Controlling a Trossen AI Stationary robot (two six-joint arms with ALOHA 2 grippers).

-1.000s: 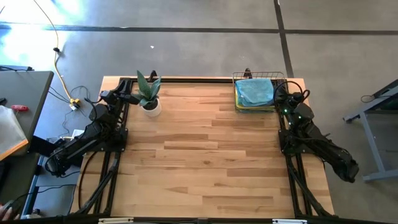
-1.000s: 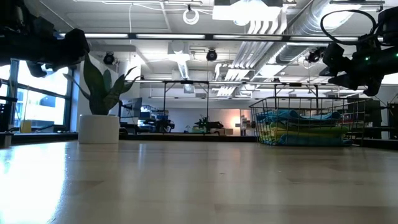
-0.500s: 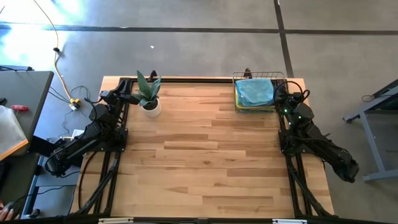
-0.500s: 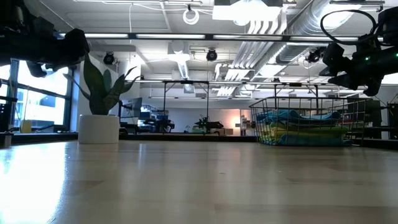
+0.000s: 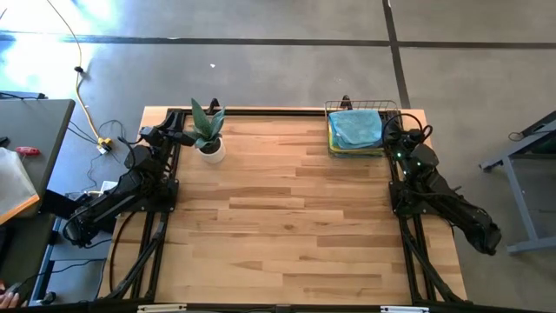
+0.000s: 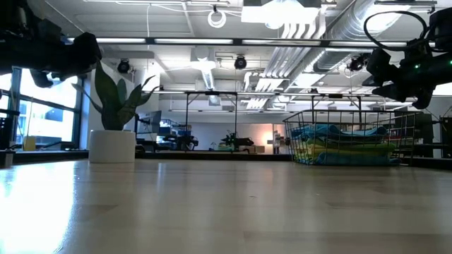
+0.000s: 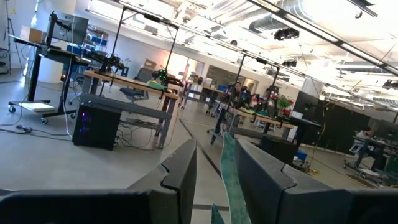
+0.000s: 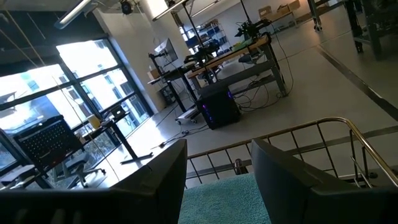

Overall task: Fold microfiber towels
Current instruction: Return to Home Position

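The left tool (image 7: 215,163) stands part open; right tool (image 8: 219,163) likewise, near towels (image 8: 231,202).

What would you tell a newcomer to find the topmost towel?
Start at the wooden table and go to its far right corner, where a copper wire basket stands. The towel on top of the folded stack inside is teal-blue; the layers under it show only as lime green, yellow and blue edges.

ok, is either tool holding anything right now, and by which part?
Nothing is held. The left tool is open beside the plant; the right tool is open beside the basket holding the folded towels.
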